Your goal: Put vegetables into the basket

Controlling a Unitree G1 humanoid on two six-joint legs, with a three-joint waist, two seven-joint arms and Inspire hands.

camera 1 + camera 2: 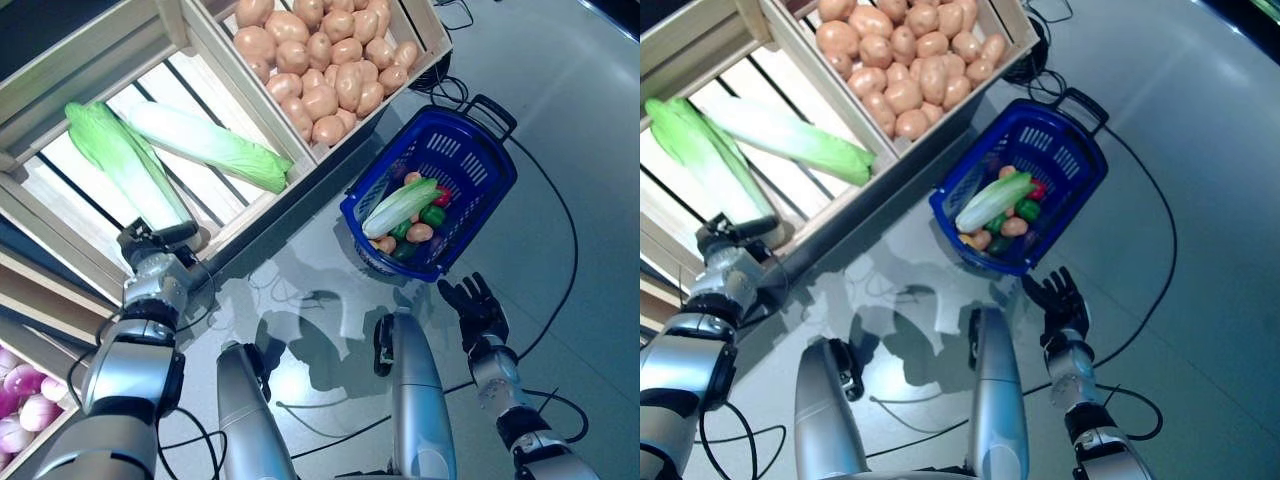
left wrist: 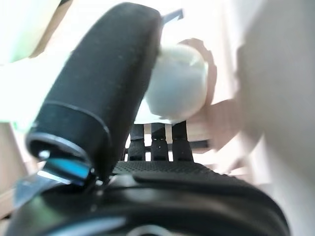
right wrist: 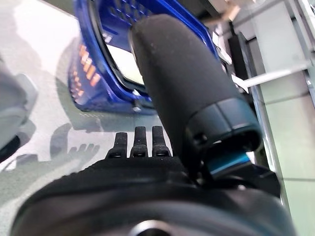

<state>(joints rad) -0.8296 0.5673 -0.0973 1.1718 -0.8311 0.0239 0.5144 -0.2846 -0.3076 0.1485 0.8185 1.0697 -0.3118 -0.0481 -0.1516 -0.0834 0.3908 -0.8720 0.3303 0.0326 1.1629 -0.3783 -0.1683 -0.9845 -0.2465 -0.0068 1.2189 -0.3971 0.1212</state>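
Left hand (image 1: 150, 243), fingers spread, sits at the near cabbage's (image 1: 125, 165) stalk end; curl firmly round it before lifting toward the basket (image 1: 470, 190) at three o'clock

Left hand (image 2: 147, 206) fills the near edge, dark thumb (image 2: 98, 93) sticking out large and close. Fingers (image 2: 157, 142) extend straight in a row, relaxed. Just past them: pale whitish-green rounded cabbage end (image 2: 177, 88), touching or nearly touching the thumb. Light wooden crate wall (image 2: 275, 88) beside it.
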